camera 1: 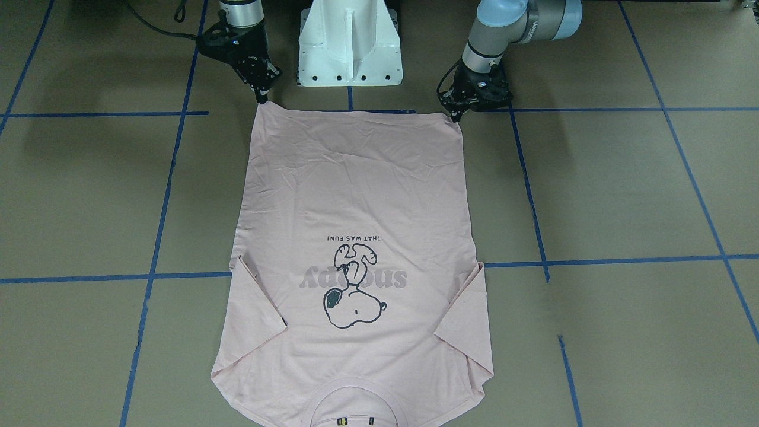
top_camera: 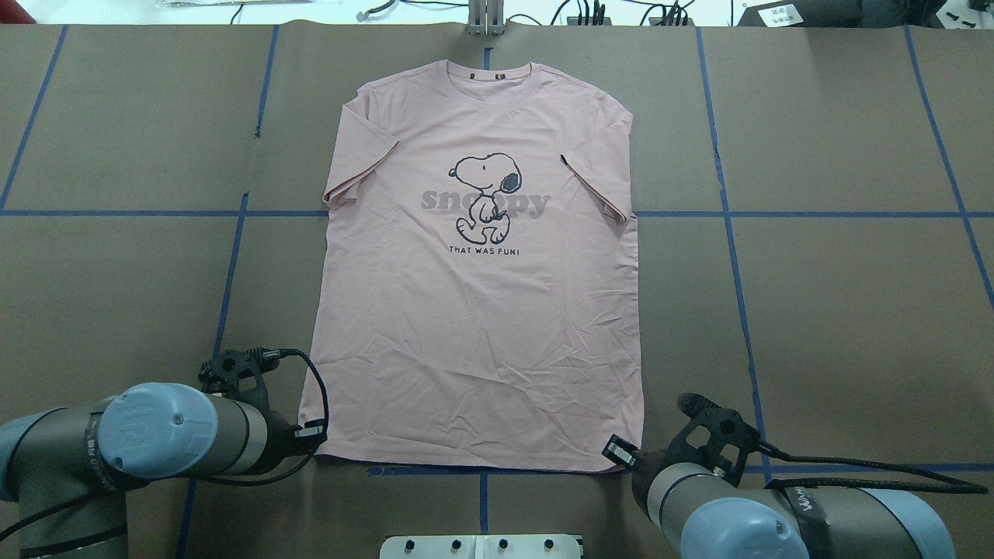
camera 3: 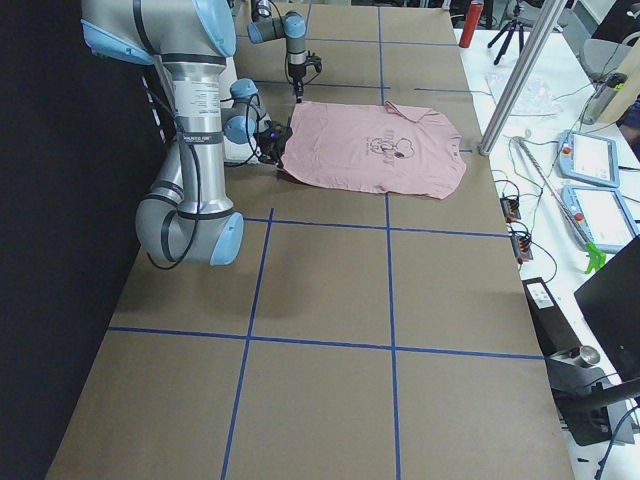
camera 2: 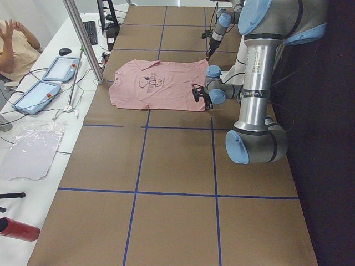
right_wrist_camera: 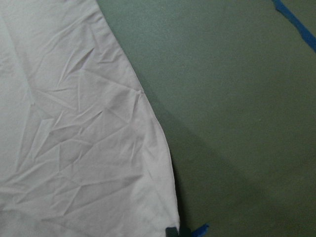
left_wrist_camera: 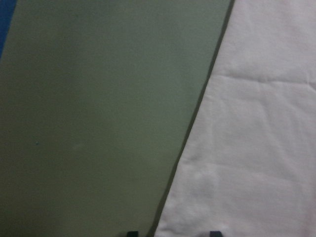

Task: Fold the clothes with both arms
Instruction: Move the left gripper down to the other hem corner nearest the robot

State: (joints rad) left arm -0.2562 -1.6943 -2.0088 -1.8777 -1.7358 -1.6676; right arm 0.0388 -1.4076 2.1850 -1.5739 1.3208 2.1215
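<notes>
The pale pink T-shirt lies flat and print-up on the brown table, neck at the far side and hem toward the robot. It also shows in the front-facing view. My left gripper is down at the hem's left corner; its fingertips are nearly shut, closing on that corner. My right gripper is at the hem's right corner; its tips sit close together on the cloth edge.
Blue tape lines grid the brown table. The white pedestal base stands between the arms. Tablets and a metal post are at the far edge, where a person sits.
</notes>
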